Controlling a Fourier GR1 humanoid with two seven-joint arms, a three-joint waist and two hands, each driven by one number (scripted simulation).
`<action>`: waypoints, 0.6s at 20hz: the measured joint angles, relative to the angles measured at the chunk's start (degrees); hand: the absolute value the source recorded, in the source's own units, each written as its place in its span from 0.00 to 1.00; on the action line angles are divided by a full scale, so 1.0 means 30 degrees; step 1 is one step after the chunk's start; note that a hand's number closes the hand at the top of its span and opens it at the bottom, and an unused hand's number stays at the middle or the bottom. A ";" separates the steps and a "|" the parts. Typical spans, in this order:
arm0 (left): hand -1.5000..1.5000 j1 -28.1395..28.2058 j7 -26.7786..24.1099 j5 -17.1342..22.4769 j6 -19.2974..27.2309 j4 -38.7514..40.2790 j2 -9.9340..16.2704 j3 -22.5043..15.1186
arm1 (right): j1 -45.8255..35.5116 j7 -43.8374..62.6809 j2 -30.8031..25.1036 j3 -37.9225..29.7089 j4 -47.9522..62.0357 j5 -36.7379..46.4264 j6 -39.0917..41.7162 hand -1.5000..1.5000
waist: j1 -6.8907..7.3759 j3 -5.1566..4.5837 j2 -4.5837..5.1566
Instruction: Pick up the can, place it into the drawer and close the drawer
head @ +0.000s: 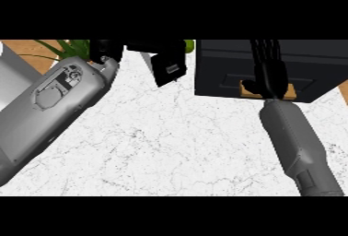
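We see the right hand (266, 60), fingers straight, against the dark drawer (224, 69) front far right; left hand (146, 48) far left, fingers unclear. Near table (170, 147) lies open.

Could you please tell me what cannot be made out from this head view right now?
- The can: not visible anywhere; possibly inside the drawer unit or behind an arm.
- Drawer state: the right hand lies over the dark front, so open or closed is unclear.
- Left hand: its fingers are cut off by the top edge.
- Plant: mostly hidden behind the left forearm.
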 measured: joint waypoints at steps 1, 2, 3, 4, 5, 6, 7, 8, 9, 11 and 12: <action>0.00 0.0315 -0.0001 -0.0061 -0.0016 -0.0375 0.0087 -0.0033 | -0.0477 0.0103 -0.0046 -0.0076 0.0582 0.0156 -0.0158 0.00 | 0.0031 -0.0003 0.0024; 0.00 0.0540 -0.0016 -0.0116 -0.0061 -0.0572 0.0168 0.0001 | -0.1078 0.0188 -0.0127 -0.0151 0.1146 0.0278 -0.0158 0.00 | 0.0019 0.0002 0.0067; 0.00 0.0728 0.0089 -0.0219 0.0061 -0.0856 0.0143 -0.0087 | -0.1625 0.0202 -0.0291 -0.0255 0.1706 0.0346 -0.0105 0.00 | 0.0065 0.0013 0.0108; 0.00 0.0973 0.0103 -0.0180 -0.0092 -0.1208 0.0361 0.0027 | -0.2116 0.0316 -0.0359 -0.0328 0.2217 0.0480 -0.0190 0.00 | 0.0109 0.0021 0.0146; 0.00 0.1309 0.0004 -0.0246 -0.0025 -0.1472 0.0330 -0.0008 | -0.2533 0.0420 -0.0443 -0.0406 0.2723 0.0604 -0.0303 0.00 | 0.0186 0.0032 0.0206; 0.00 0.1482 0.0061 -0.0312 -0.0036 -0.1675 0.0502 0.0029 | -0.2804 0.0512 -0.0375 -0.0436 0.3171 0.0765 -0.0634 0.00 | 0.0195 0.0031 0.0232; 0.00 0.1619 0.0145 -0.0406 0.0060 -0.1927 0.0523 -0.0009 | -0.3220 0.0508 -0.0515 -0.0564 0.3639 0.0768 -0.0602 0.00 | 0.0234 0.0062 0.0288; 0.00 0.1896 0.0118 -0.0525 0.0183 -0.2161 0.0527 -0.0046 | -0.3604 0.0468 -0.0625 -0.0700 0.4086 0.0721 -0.0521 0.00 | 0.0227 0.0096 0.0335; 0.00 0.1946 0.0151 -0.0628 0.0226 -0.2241 0.0527 -0.0046 | -0.3917 0.0550 -0.0622 -0.0730 0.4506 0.0836 -0.0610 0.00 | 0.0210 0.0095 0.0363; 0.00 0.2652 -0.0024 -0.0725 0.0212 -0.2825 0.0684 -0.0063 | -0.4468 0.0509 -0.0817 -0.0936 0.5209 0.0800 -0.0484 0.00 | 0.0278 0.0126 0.0421; 0.00 0.2803 -0.0038 -0.0704 0.0079 -0.2903 0.0766 0.0017 | -0.4796 0.0473 -0.0905 -0.1046 0.5535 0.0759 -0.0340 0.00 | 0.0271 0.0157 0.0496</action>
